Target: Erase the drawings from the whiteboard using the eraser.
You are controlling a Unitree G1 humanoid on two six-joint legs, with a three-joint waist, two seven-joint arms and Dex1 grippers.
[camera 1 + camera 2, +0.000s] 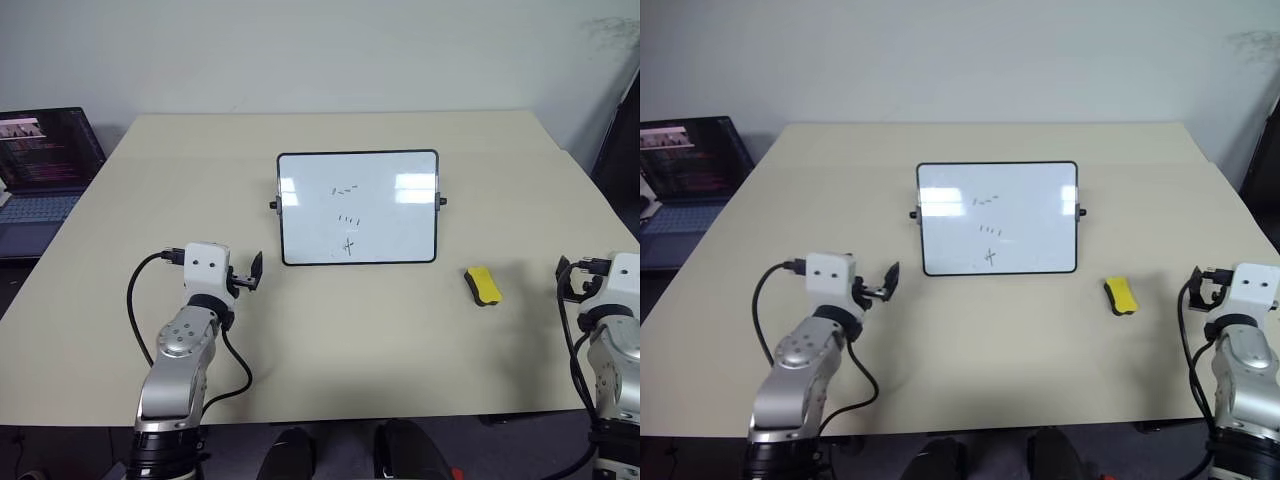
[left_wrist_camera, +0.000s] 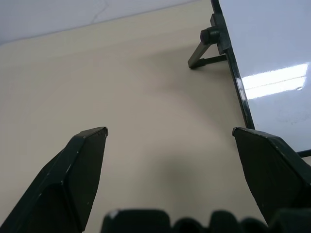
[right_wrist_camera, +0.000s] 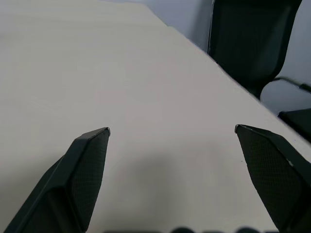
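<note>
Beige tabletop (image 1: 330, 330) carries the light, rigid yellow eraser (image 1: 483, 285), lying free just left of the wide-open, empty right gripper (image 1: 572, 280); best pinched across its narrow sides.

The drawings (image 1: 346, 217) on the whiteboard (image 1: 400, 225) are too small to read: short dashes, a row of ticks and a cross-like mark, nothing clearer. In the left wrist view the whiteboard (image 2: 272, 58) runs off the frame at 3 o'clock. A laptop (image 1: 40, 165) at 9 o'clock in the left eye view is cut by the edge, its screen text illegible. A black chair (image 3: 252, 39) at 1 o'clock in the right wrist view is cropped.
</note>
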